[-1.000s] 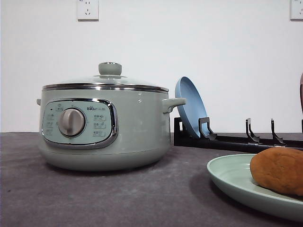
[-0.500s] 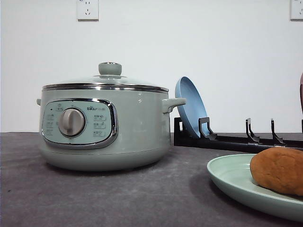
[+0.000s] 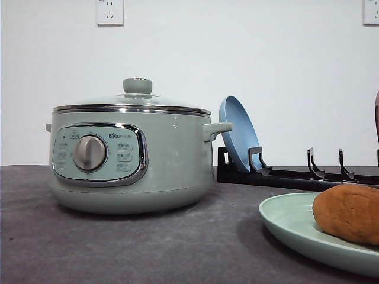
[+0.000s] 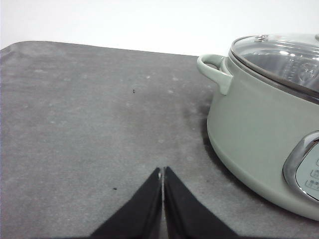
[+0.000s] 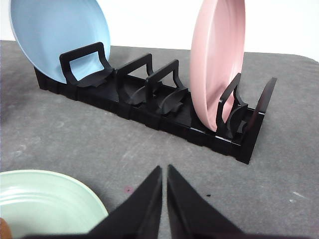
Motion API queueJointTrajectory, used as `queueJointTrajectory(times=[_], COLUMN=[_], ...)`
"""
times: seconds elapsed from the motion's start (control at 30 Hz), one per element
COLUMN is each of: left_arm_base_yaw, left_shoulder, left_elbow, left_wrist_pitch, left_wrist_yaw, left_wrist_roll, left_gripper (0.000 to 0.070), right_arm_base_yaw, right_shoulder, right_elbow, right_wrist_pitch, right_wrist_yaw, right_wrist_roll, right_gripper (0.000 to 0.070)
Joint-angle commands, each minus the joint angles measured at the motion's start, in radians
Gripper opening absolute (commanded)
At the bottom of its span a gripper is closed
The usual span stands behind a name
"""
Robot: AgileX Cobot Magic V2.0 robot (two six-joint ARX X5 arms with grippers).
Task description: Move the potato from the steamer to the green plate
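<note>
The brown potato (image 3: 349,213) lies on the pale green plate (image 3: 290,228) at the front right of the table. The sage-green steamer (image 3: 130,157) stands left of centre with its glass lid (image 3: 133,100) on. In the left wrist view my left gripper (image 4: 162,174) is shut with nothing in it, low over bare grey table beside the steamer (image 4: 264,144). My right gripper (image 5: 164,172) is shut and empty too, over the table between the green plate (image 5: 45,199) and the black rack.
A black dish rack (image 5: 159,107) stands behind the plate, holding a blue plate (image 5: 57,37) and a pink plate (image 5: 217,59) upright. The blue plate (image 3: 238,133) leans close to the steamer's right handle (image 3: 216,129). A white wall closes the back.
</note>
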Motion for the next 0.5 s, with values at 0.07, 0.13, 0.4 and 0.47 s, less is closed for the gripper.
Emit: queueJointTrajectory(times=[0.07,0.13,0.4,0.47], left_arm_base_yaw=[0.002,0.002,0.002,0.002], left_shoulder=[0.0,0.0,0.0,0.0], left_elbow=[-0.02,-0.02,-0.02,-0.02], left_wrist_pitch=[-0.007,-0.007,-0.007,-0.007], left_wrist_yaw=[-0.002,-0.002,-0.002,-0.002], left_wrist_roll=[0.011,0.011,0.011,0.011], left_gripper=[0.0,0.0,0.0,0.0], right_arm_base_yaw=[0.002,0.002,0.002,0.002], right_shoulder=[-0.003,-0.003,-0.003,-0.003], right_elbow=[-0.005,-0.005,-0.005,-0.005], right_wrist_pitch=[0.012,0.012,0.012,0.012], right_wrist_yaw=[0.004,0.004,0.004,0.004], right_wrist_roll=[0.01,0.01,0.01,0.01], right_gripper=[0.0004,0.0004,0.0004,0.0004])
